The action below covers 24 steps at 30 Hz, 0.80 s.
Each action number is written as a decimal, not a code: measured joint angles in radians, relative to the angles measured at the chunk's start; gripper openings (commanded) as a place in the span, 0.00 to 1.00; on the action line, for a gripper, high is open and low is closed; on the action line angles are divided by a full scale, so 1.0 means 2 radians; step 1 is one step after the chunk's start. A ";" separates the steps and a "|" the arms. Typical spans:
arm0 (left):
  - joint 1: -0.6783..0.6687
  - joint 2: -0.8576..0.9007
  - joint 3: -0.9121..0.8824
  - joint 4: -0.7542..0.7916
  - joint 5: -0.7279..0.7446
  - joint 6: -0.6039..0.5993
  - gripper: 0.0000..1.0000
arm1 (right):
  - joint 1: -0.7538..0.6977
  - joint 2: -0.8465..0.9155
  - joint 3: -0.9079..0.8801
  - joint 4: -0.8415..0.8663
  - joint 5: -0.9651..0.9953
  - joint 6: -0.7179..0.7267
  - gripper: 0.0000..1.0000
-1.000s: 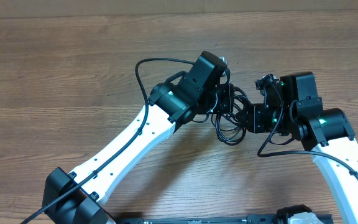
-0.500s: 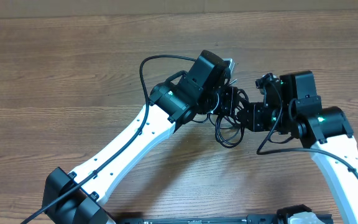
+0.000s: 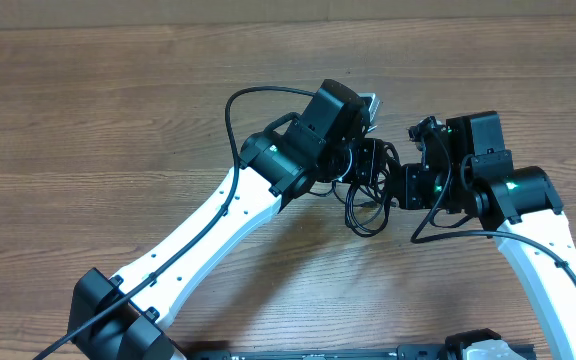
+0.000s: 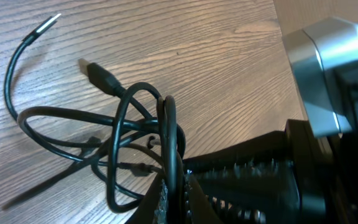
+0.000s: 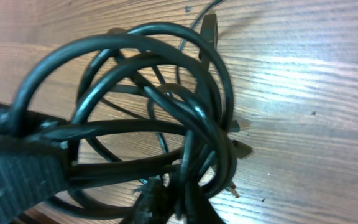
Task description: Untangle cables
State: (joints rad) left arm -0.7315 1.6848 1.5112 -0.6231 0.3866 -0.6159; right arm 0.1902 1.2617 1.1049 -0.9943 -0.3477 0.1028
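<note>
Left arm's up from the near-left corner, white link slanting across the table [image 3: 88, 120], wrist bent in toward the middle. The left gripper [image 3: 364, 160] points right, straight at its partner. The right arm rises from the near-right corner, elbow out at the side, wrist folded back so the right gripper [image 3: 400, 186] faces left. The two heads are nearly nose to nose, and the cables [image 3: 366, 208] sit between them, dark loops sagging toward me just below both claws.

On my left wrist view the fingers [image 4: 164, 198] are pressed together on a couple of upright strands, so that claw is clamped on the cables. The rest of the cords fan out to the left over the wood: a flat black plug [image 4: 98, 73] lifted at the far side of the loops, and a silver-tipped end [image 4: 47, 23] curling up and away toward the top corner.

The right wrist view is crammed with cord. Several strands run straight into the ribbed pad [image 5: 17, 174] at lower left, so I read that claw as closed on the cables too. Rings overlap in a tight knot, with small plug ends poking out on the right.

The surface is brown wood-grain laminate, grain running side to side, glare on it in the wrist views. A paler plain strip [image 3: 168, 10] runs along the far edge.
</note>
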 measured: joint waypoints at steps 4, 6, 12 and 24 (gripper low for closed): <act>0.000 0.000 0.000 0.000 0.000 0.003 0.04 | 0.000 0.000 0.000 0.000 0.002 -0.001 0.04; 0.000 0.000 0.000 0.000 0.000 0.005 0.04 | 0.000 0.000 0.000 0.000 0.002 -0.001 0.04; 0.000 0.000 0.000 0.000 0.001 0.007 0.04 | 0.000 0.000 0.000 -0.001 0.002 -0.001 0.04; 0.000 0.000 0.000 -0.033 -0.060 -0.037 0.04 | 0.000 0.000 0.000 0.007 -0.059 -0.022 0.04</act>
State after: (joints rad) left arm -0.7315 1.6848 1.5112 -0.6899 0.2657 -0.6899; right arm 0.1902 1.2617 1.1049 -0.9794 -0.4652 0.0593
